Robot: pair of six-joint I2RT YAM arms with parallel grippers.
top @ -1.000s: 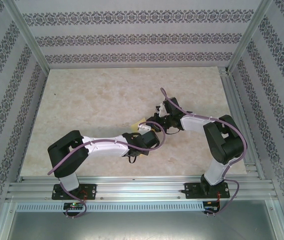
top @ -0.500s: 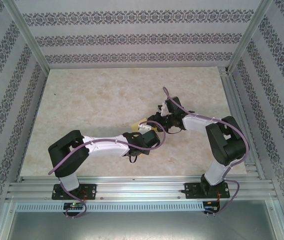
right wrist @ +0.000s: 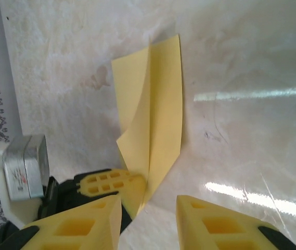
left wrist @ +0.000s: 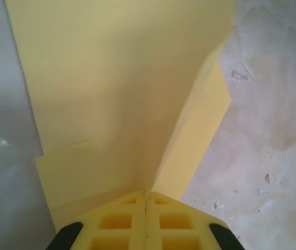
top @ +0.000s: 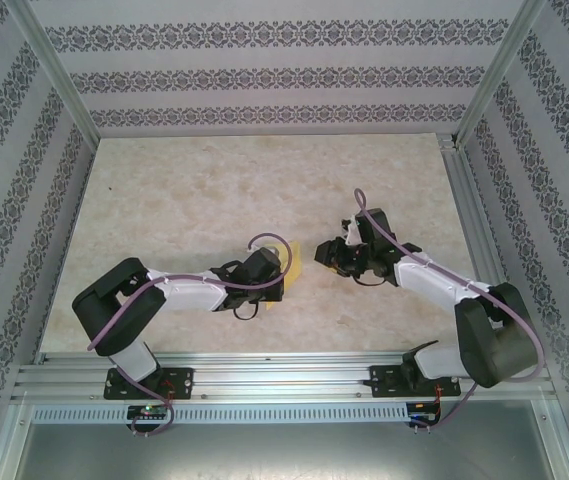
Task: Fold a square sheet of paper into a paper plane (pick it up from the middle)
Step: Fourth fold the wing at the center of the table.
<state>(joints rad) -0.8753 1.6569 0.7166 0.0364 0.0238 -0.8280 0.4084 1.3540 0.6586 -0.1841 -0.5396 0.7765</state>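
The left claw point(left wrist: 146, 195) is clenched on the square sheet of paper point(left wrist: 111, 88), its two yellow fingers point(left wrist: 117, 221) pressed flat together over the sheet's near edge. From that claw the yellow sheet spreads away over the marbled bench point(left wrist: 262, 130). It is creased down its length, with one flap bent up from the other. Seen from above, the right claw point(top: 328, 258) stands to the right of the left claw, apart from it, released and grasping nothing, with a gap between its fingers point(right wrist: 210, 221).
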